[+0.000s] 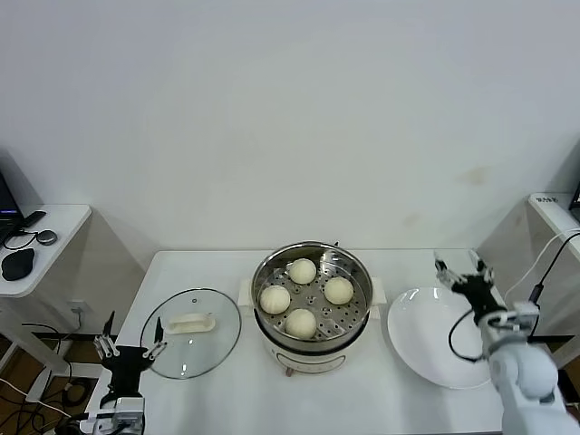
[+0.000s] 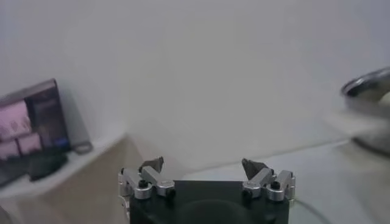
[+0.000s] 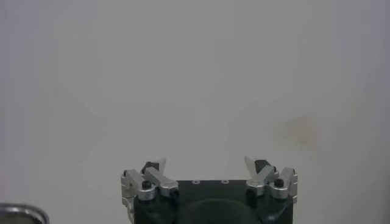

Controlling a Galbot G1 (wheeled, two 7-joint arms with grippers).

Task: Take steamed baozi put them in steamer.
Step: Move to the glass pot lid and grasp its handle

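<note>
White wall fills the space behind a white table (image 1: pixel 408 399) that runs across in front of me. Off my left side stands a smaller side table (image 1: pixel 54 227) with a black mouse (image 1: pixel 18 264) and other dark items on it; my left wrist camera catches a screen (image 2: pixel 30 125) there as well.

My left gripper (image 1: pixel 130 343) hangs well above the table's near left corner, just beside the rim of the glass lid (image 1: pixel 192 332). Its fingers are spread wide with nothing between them, as my left wrist view (image 2: pixel 203 165) shows plainly. The lid lies flat on the table, white handle up, left of the steamer.

At the middle of the table sits the steamer (image 1: pixel 312 299), a shiny steel pot on a white base. All four baozi (image 1: pixel 301 323) rest inside it on the perforated tray, one toward each side, apart from each other. My left wrist camera glimpses the pot's steel rim (image 2: pixel 367 85) at its edge.

Right of the steamer lies a flat white plate (image 1: pixel 435 340), bare. My right gripper (image 1: pixel 463 265) hovers above the plate's far edge, fingers spread apart and holding nothing; my right wrist view (image 3: pixel 209 167) confirms this against the plain wall.
</note>
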